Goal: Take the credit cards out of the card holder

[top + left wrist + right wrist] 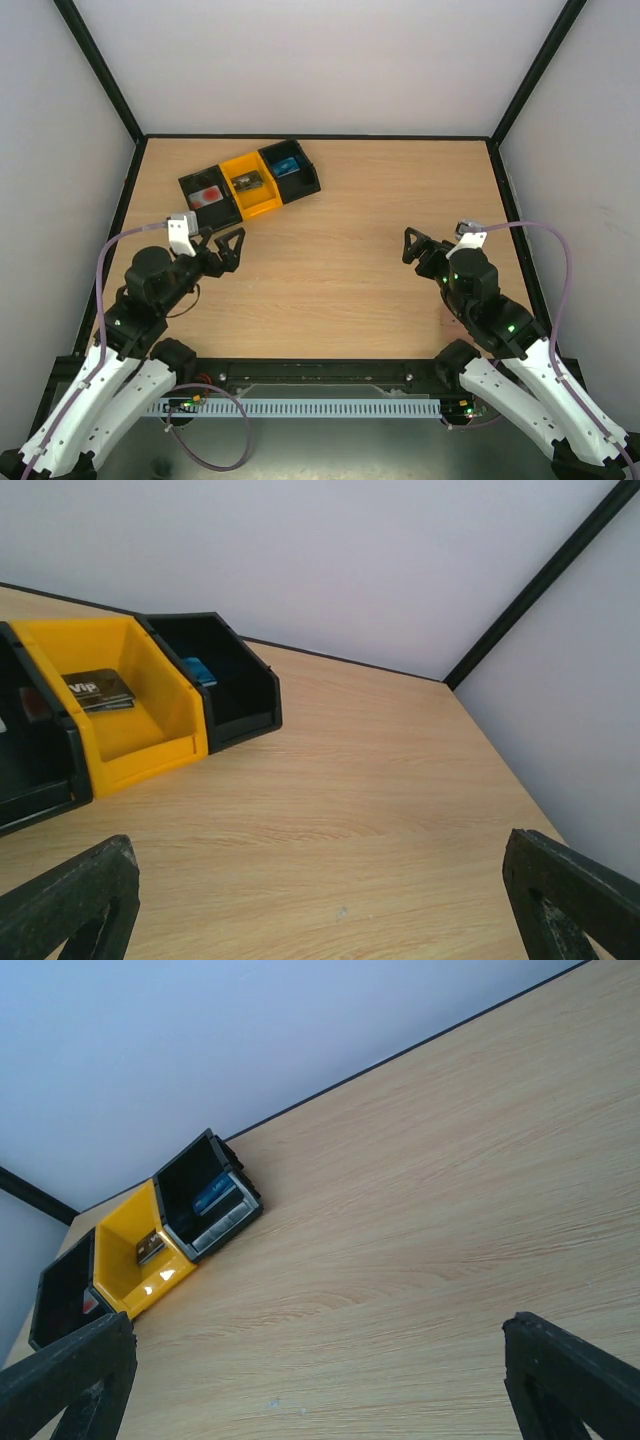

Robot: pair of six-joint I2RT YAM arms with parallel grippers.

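No brown card holder shows in any view. A row of three bins lies at the back left: a black bin with a red card, a yellow bin with a dark "VIP" card, and a black bin with a blue card. My left gripper is open and empty just in front of the bins, its jaws wide apart in the left wrist view. My right gripper is open and empty at the right, over bare table.
The wooden table is closed in by white walls with black frame posts at the back corners. The bins also show at the middle left of the right wrist view.
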